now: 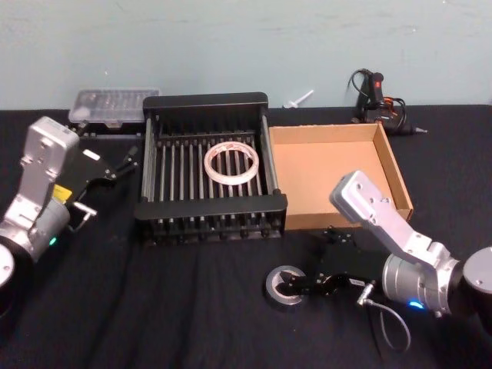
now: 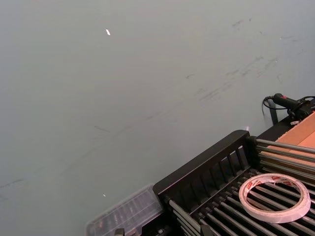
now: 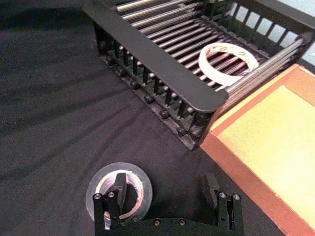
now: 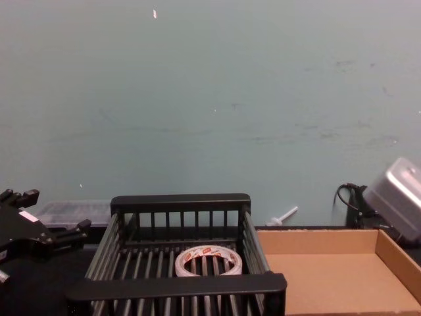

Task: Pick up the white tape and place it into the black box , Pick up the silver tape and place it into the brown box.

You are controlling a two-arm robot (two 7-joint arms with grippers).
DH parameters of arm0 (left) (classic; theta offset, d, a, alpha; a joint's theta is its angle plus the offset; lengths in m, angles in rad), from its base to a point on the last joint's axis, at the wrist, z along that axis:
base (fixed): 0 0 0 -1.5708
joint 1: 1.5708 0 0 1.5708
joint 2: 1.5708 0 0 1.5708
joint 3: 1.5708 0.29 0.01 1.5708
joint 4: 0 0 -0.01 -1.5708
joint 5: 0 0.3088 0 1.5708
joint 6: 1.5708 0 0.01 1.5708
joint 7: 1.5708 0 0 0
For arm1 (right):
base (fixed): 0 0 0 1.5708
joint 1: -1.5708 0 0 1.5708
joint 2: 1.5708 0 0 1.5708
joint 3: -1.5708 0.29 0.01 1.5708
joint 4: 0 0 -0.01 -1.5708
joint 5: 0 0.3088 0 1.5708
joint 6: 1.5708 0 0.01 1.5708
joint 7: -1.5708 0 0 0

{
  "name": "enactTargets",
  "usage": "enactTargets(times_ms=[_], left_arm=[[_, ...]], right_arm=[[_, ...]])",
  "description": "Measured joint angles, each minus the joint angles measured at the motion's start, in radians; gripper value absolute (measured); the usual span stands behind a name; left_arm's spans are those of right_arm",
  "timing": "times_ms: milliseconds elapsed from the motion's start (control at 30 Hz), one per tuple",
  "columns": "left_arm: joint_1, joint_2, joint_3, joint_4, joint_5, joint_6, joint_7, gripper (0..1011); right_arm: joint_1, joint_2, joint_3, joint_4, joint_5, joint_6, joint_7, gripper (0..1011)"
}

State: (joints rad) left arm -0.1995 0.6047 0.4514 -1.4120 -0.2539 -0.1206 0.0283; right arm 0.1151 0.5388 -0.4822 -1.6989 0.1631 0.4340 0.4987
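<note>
Lying flat on the crate's slatted floor, the white tape (image 1: 230, 163) sits inside the black box (image 1: 211, 211), with the brown box (image 1: 338, 174) touching its right side. In front of the black box, the right end effector (image 1: 294, 285) is spread over the silver tape (image 1: 287, 287) on the table (image 1: 154, 307), one finger (image 3: 119, 189) in its core. The left end effector (image 1: 131, 159) hovers spread just left of the black box.

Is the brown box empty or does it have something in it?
Empty. The brown box shows only bare cardboard floor; the silver tape lies on the table at the right pincer.
</note>
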Motion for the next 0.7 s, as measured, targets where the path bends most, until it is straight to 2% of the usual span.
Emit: enactTargets(times_ms=[433, 700], left_arm=[[0.000, 0.000, 0.000, 0.000, 0.000, 0.000, 0.000, 1002], [0.000, 0.000, 0.000, 0.000, 0.000, 0.000, 0.000, 1001]], right_arm=[[0.020, 0.002, -0.032, 0.010, -0.020, 0.024, 0.007, 1002], [0.020, 0.001, -0.031, 0.010, -0.020, 0.023, 0.007, 1002]])
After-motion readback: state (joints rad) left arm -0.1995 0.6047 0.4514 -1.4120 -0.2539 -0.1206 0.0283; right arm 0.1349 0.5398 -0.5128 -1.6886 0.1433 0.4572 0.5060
